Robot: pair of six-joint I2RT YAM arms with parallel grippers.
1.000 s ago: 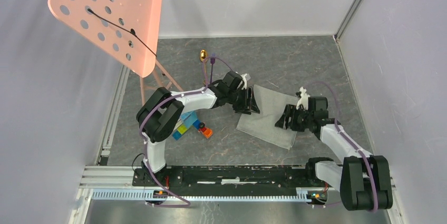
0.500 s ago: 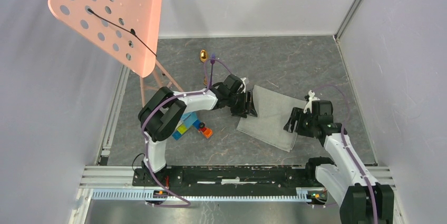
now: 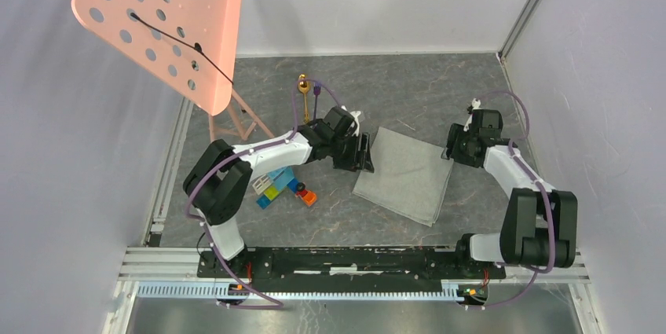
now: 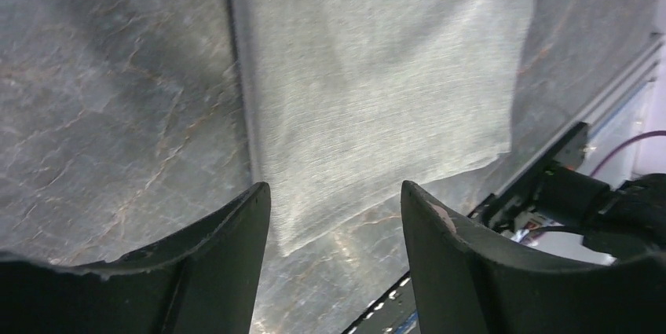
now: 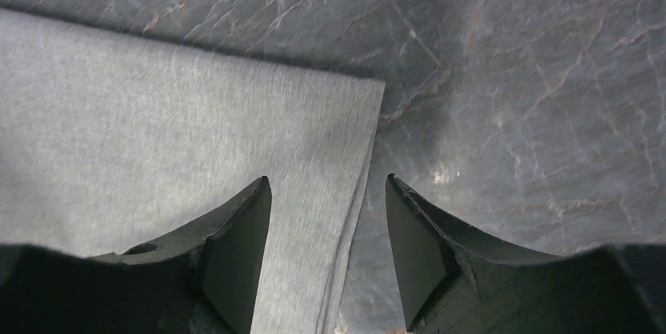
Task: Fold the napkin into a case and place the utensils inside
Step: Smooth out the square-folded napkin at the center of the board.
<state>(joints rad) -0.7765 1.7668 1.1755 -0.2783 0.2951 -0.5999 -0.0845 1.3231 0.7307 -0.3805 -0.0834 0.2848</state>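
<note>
The grey-green napkin lies flat on the table as a folded rectangle. It also shows in the left wrist view and the right wrist view. My left gripper is open and empty at the napkin's left edge, its jaws over the far-left corner. My right gripper is open and empty over the napkin's far right corner, its jaws straddling the right edge. The gold spoon and the purple fork lie side by side at the back, left of the napkin.
Colourful toy blocks lie under the left arm. A pink perforated music stand stands at the back left. White walls enclose the table. An aluminium rail runs along the near edge.
My right gripper has moved off the napkin's near right part, back and to the right, to its far right corner. My left gripper has shifted slightly left to the napkin's left edge.
</note>
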